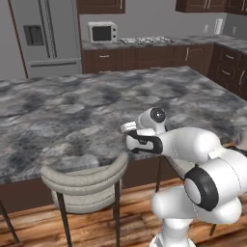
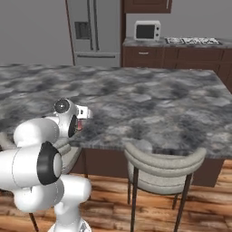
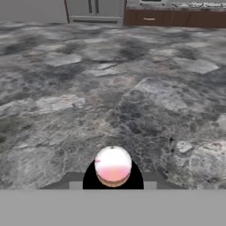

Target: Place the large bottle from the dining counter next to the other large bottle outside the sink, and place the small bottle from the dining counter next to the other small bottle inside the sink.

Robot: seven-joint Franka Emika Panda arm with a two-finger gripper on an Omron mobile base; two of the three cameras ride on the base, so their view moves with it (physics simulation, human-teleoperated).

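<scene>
Pincer (image 3: 113,185) low over marble table (image 3: 132,88) near its front edge, small bottle (image 3: 113,165) right at its tips; grip itself can't tell. Stool (image 1: 84,181) below.

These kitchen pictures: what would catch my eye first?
The white robot arm with dark joints folds low over the near edge of the grey marbled dining counter. In the hand view, a small round white-and-pink bottle top sits right at the gripper. Curved grey chairs stand below the counter.

Pinkish bottle (image 3: 113,166), white rounded top, near dining counter (image 3: 132,88) edge
</scene>
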